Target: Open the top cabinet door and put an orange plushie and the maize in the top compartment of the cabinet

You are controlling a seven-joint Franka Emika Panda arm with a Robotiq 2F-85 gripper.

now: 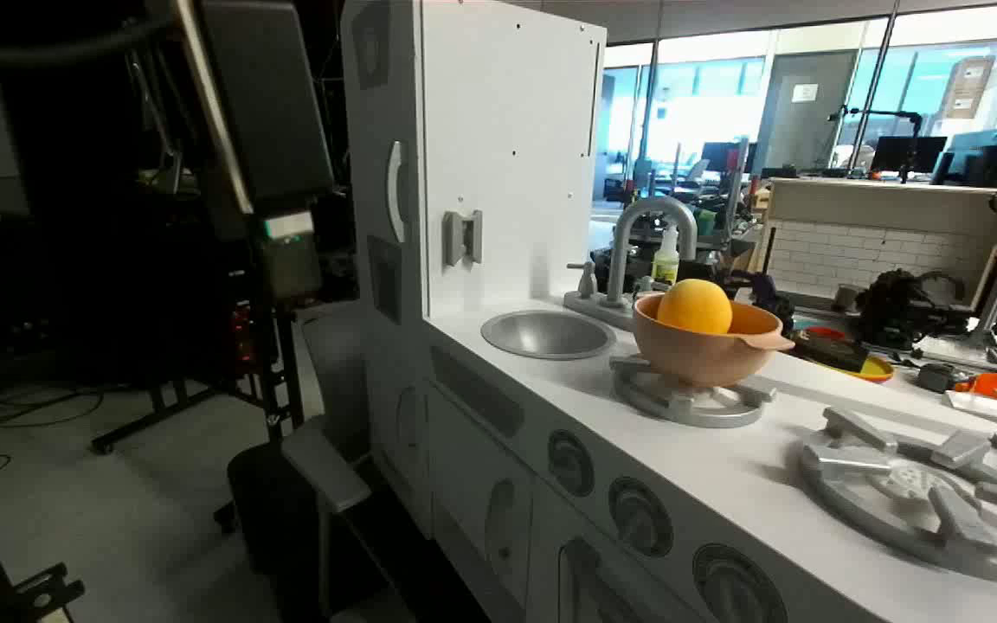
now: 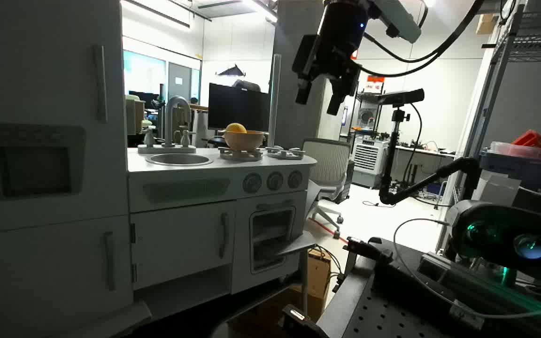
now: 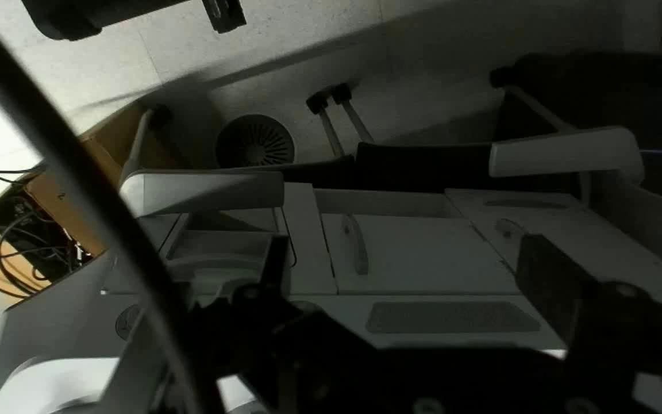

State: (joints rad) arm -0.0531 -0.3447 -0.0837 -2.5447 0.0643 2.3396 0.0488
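As far as one can judge, the task is at its very beginning. The top cabinet door (image 2: 31, 61) appears to be shut, and nothing touches its long handle (image 2: 101, 84); the top compartment behind it is hidden, so its contents cannot be told. The orange plushie (image 1: 696, 306) rests in the tan bowl (image 1: 697, 350), which stands on a burner (image 1: 691, 412) of the white table (image 1: 736, 463), with the sink (image 1: 548, 337) between this bowl and the tall cabinet (image 1: 511, 95). The maize cannot be found in any view; perhaps the wall of the bowl covers it, but this is only a guess. The tool (image 2: 318, 98) hangs in the air, well apart from the handle, with its fingers (image 3: 274, 259) spread wide and nothing between them. Therefore all the steps seem to be left: the door must be opened first, and after that the plushie and the maize must each be carried inside. The next move probably calls for bringing the tool to the handle.
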